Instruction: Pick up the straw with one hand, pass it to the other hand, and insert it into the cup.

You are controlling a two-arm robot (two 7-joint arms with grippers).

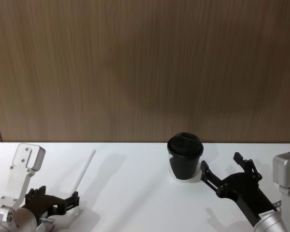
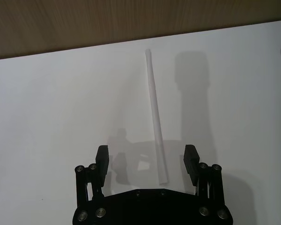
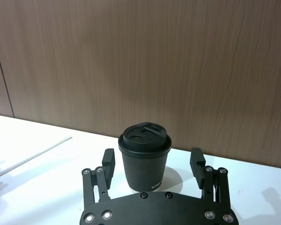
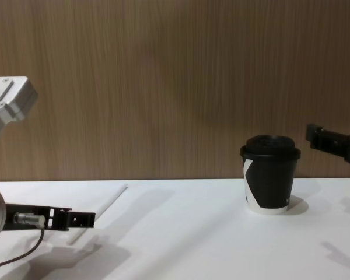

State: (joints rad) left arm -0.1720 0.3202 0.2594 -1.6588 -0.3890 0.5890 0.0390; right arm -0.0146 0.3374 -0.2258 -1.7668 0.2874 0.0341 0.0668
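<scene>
- straw [image 1: 85,171] [image 2: 155,115] [image 3: 33,154] [image 4: 108,204]: flat on the white bench [image 1: 135,193], well left of the cup [image 1: 185,159] [image 3: 145,161] [image 4: 270,181]. White, straight, nothing gripping it. Its far tip leans toward the cup; the other end is the one farther from the cup.
- cup: upright on the bench, black domed lid on. Chest view shows a white angular patch on its side and a white bottom rim.
- left claw [image 1: 58,194] [image 2: 146,152] [image 4: 76,219]: far left of the cup, at the straw end farther from the cup. Fingers spread wide and empty.
- left wrist view: that straw end lies in the gap between the two fingers, closer to one, touching neither.
- chest view: the left claw hangs a little above the bench, its shadow on the surface below it.
- right claw [image 1: 222,162] [image 3: 152,154] [image 4: 332,143]: near the cup on its right, pointed at it. Fingers spread and empty.
- chest view: the right claw sits at about lid height, with a gap to the cup.
- right wrist view: the cup stands just past the fingertips, lined up with the gap between them.
- wood-panel wall [image 1: 145,72]: behind the cup, along the bench's far edge.
</scene>
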